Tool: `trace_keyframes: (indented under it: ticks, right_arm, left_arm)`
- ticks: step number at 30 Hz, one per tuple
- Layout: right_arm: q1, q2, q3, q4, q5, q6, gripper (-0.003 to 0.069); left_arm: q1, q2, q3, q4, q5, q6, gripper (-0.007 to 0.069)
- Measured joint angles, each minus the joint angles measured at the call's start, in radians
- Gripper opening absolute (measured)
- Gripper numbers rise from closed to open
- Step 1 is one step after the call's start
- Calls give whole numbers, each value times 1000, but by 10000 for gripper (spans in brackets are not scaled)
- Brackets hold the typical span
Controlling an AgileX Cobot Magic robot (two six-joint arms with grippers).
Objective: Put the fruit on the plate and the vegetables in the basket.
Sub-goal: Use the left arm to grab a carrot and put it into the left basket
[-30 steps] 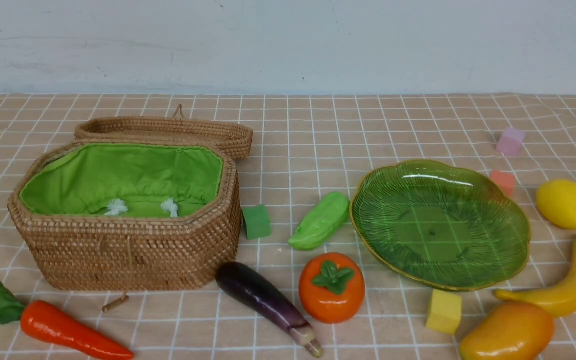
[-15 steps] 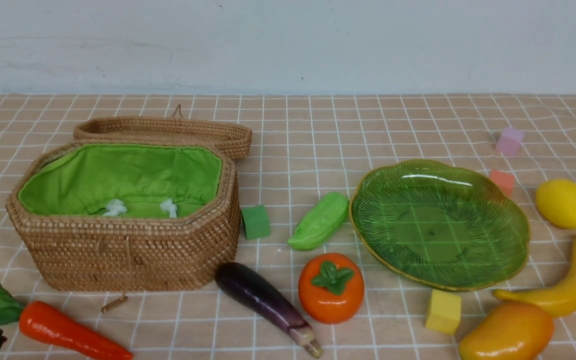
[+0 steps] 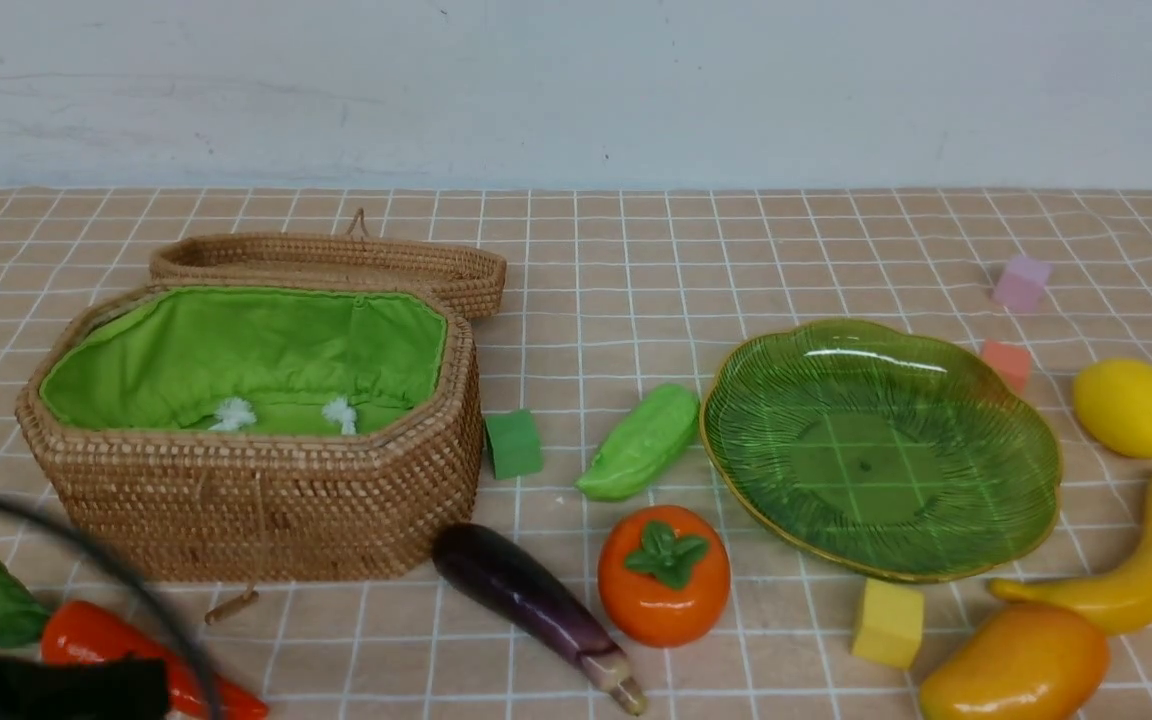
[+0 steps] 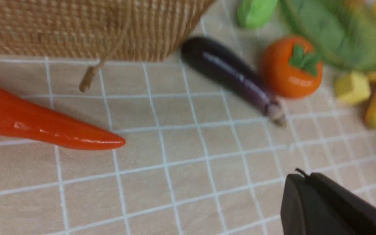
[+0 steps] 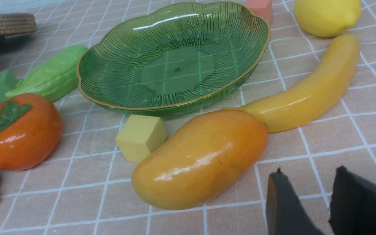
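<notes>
The open brown basket (image 3: pixel 256 500) with green lining stands at the left. The carrot (image 3: pixel 86 635) lies in front of it, the eggplant (image 3: pixel 536 605) at its right corner, and the cucumber (image 3: pixel 641 442) beside the green plate (image 3: pixel 936 565). The persimmon (image 3: pixel 663 573) sits in front of the cucumber. The lemon (image 3: pixel 1133 408) and banana lie to the right of the plate, and the mango in front of it. My left gripper (image 4: pixel 302 178) is shut and empty, raised near the carrot. My right gripper (image 5: pixel 308 173) is open and empty, just in front of the mango (image 5: pixel 201 158).
The flat woven lid (image 3: pixel 336 262) lies behind the basket. Foam cubes are scattered about: green (image 3: pixel 513 443), yellow (image 3: pixel 888 622), red (image 3: pixel 1006 362) and pink (image 3: pixel 1021 282). My left arm's black body (image 3: pixel 46 688) and its cable cross the bottom left corner over the carrot.
My left arm has come into the front view from the bottom left corner and now covers part of the carrot. No object has moved.
</notes>
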Motion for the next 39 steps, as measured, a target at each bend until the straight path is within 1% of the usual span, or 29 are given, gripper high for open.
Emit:
trace_keyframes:
  ticks: [3,4,6,7,8,9,12,14,15,17,19,20,21,22,23,24,25,26,27,29,31,32,34,35,36,37,39]
  right_arm:
    - [0,0,2,4,-19,4,242]
    - [0,0,6,25,-35,14,242]
    - [0,0,10,87,-68,57,242]
    - [0,0,10,140,-90,83,242]
    - [0,0,10,149,-94,93,242]
    - [0,0,10,213,-131,119,242]
    - [0,0,10,327,-219,167,241]
    - [0,0,8,406,-229,191,228]
    - [1,0,-1,424,-200,192,221]
    - [15,2,-58,462,-62,179,188]
    - [45,32,-149,475,86,117,151]
    - [64,60,-224,481,182,69,129]
    - [75,74,-251,481,214,37,122]
    - [101,128,-350,481,318,-41,101]
    - [104,145,-365,481,332,-52,97]
    - [129,212,-481,481,444,-143,85]
    - [145,253,-564,481,523,-211,81]
    - [147,261,-577,481,536,-211,80]
    - [159,314,-664,480,619,-294,79]
    - [163,373,-754,475,704,-375,79]
    - [163,407,-817,475,760,-438,79]
    - [163,419,-845,473,784,-471,80]
    - [163,427,-861,471,795,-499,82]
    - [163,427,-862,471,796,-501,82]
    - [163,427,-863,467,803,-513,84]
    - [163,428,-864,461,807,-519,85]
    - [163,428,-864,457,809,-522,88]
  left_arm:
    - [0,91,-44,0,18,61,-13]
    - [0,122,-55,0,23,72,-13]
    - [0,175,-71,3,31,81,-13]
    - [0,202,-81,8,38,89,-13]
    - [0,206,-81,11,38,91,-13]
    - [0,232,-90,25,42,106,-13]
    - [0,282,-112,62,67,161,-13]
    - [0,303,-133,74,90,180,-13]
    - [0,312,-142,77,102,184,-13]
    - [0,335,-180,90,135,208,-13]
    - [0,359,-216,91,167,271,-13]
    - [0,376,-234,91,180,320,-13]
    - [0,378,-234,91,181,328,-13]
    - [0,402,-250,92,188,398,-13]
    - [0,402,-252,92,188,398,-13]
    - [0,429,-260,95,190,476,-13]
    - [0,446,-262,99,190,521,-13]
    - [0,450,-263,100,190,530,-13]
    - [0,474,-264,108,190,599,-13]
    - [0,516,-264,136,189,710,-3]
    - [0,559,-264,185,188,796,31]
    - [0,587,-264,224,187,836,71]
    - [0,632,-264,297,179,874,168]
    - [0,636,-264,304,178,876,179]
    - [0,672,-264,366,159,888,275]
    - [0,696,-264,405,143,892,335]
    - [0,734,-265,464,111,895,419]
